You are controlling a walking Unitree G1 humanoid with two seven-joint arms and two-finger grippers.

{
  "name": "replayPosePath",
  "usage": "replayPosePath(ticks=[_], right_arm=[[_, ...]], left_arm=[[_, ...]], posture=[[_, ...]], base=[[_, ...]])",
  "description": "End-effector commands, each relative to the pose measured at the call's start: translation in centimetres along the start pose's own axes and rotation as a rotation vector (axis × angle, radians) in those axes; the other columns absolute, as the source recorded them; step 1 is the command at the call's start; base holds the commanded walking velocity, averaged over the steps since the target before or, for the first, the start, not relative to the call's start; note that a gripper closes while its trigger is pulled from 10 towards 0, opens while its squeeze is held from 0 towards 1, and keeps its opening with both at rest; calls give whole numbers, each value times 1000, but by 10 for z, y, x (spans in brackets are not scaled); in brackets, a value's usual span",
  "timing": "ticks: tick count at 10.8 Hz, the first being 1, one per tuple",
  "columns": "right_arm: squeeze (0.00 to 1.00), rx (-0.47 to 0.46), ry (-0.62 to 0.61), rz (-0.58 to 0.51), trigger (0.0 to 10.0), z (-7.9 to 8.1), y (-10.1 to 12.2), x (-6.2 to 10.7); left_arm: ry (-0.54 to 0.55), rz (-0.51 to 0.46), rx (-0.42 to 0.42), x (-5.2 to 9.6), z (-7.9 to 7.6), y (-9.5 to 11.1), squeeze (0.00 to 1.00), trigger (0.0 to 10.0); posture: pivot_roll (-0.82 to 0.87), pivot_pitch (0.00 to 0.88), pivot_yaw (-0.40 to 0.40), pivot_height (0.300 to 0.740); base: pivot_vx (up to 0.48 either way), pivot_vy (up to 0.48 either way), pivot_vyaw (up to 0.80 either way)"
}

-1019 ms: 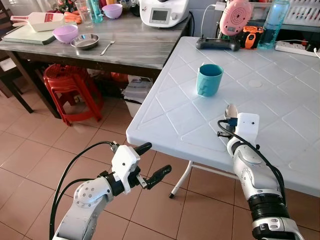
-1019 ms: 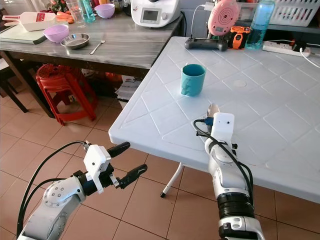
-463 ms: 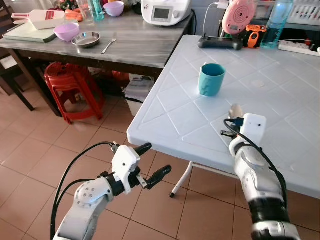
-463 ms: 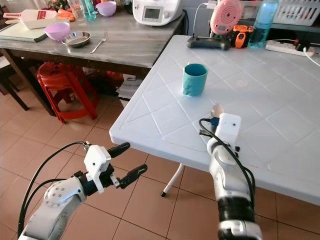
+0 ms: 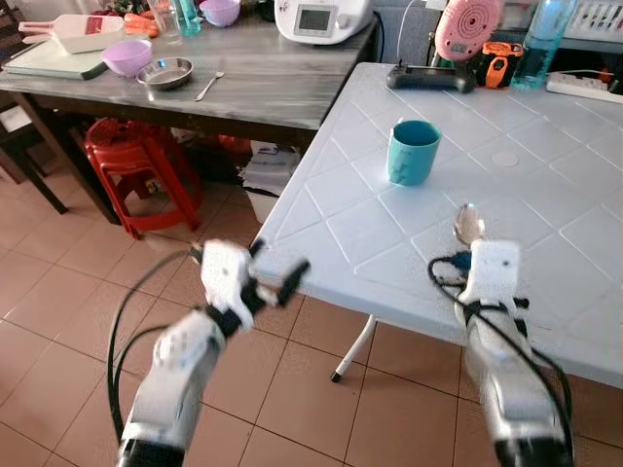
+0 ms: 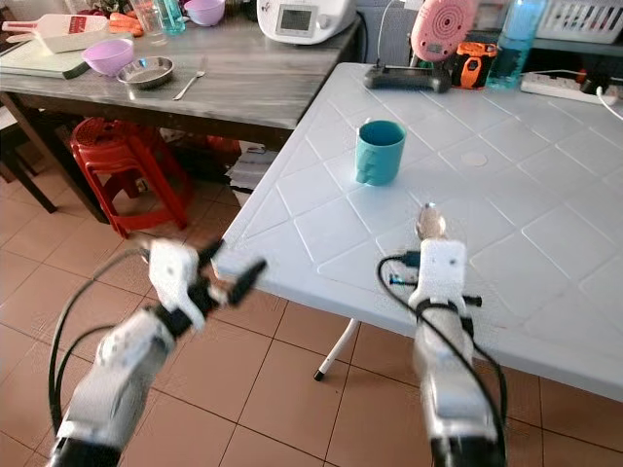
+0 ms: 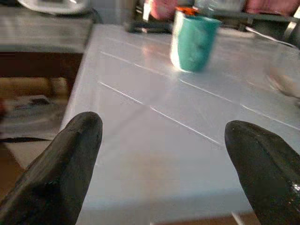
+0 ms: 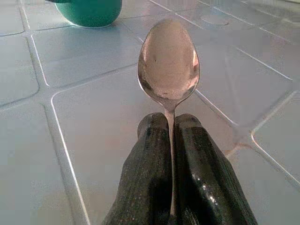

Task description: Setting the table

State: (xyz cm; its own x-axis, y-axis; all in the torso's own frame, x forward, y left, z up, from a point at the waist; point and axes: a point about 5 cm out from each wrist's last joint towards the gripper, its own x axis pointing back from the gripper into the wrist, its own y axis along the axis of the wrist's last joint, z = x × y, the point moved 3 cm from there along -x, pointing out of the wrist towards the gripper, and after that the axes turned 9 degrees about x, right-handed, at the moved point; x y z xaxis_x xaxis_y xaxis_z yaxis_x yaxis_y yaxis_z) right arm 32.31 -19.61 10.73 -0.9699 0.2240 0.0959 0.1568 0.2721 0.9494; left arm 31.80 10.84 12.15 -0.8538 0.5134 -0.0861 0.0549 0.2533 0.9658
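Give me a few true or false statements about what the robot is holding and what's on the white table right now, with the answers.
1. The right gripper is shut on a spoon. True.
2. The teal cup lies tipped on its side. False: it stands upright on the white table.
3. The left gripper holds a fork. False: its fingers are spread apart with nothing between them, near the table's edge.
4. The spoon's bowl points toward the teal cup's side of the table. True.
5. A purple bowl sits on the white table beside the cup. False: it is on the dark wooden table farther off, near a metal dish.
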Motion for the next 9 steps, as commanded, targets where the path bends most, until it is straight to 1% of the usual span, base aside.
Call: replayPosePath(ticks=[1,2,3,4,5,6,8,9], right_arm=[[0,11,-7,-40,10000,1,7,4],[0,66,-22,-112,10000,-1,18,9],[0,50,-38,-205,10000,-2,35,21],[0,46,-44,-216,10000,-3,37,25],[0,-2,-63,-177,10000,-8,30,26],[0,2,-65,-165,10000,-9,27,25],[0,15,-55,-181,10000,-7,32,20],[0,13,-55,-184,10000,-8,33,19]], left_arm=[[47,-15,-6,1,8,1,0,10000],[95,-36,2,-2,14,4,0,10000],[175,-54,14,-3,22,5,0,10000],[195,-51,13,-3,24,3,0,10000],[190,-43,13,-3,23,-1,0,10000],[182,-44,14,-4,21,-2,0,10000],[151,-57,21,-12,14,-2,0,10000],[153,-62,22,-13,14,-1,0,10000]], posture=[[25,72,88,740],[20,68,88,740],[10,59,89,740],[8,55,91,740],[6,48,94,740],[6,47,94,740],[2,37,95,740],[2,35,94,740]], base=[[0,0,0],[0,0,0],[0,0,0],[0,0,0],[0,0,0],[0,0,-450],[0,373,-728],[0,382,-800]])
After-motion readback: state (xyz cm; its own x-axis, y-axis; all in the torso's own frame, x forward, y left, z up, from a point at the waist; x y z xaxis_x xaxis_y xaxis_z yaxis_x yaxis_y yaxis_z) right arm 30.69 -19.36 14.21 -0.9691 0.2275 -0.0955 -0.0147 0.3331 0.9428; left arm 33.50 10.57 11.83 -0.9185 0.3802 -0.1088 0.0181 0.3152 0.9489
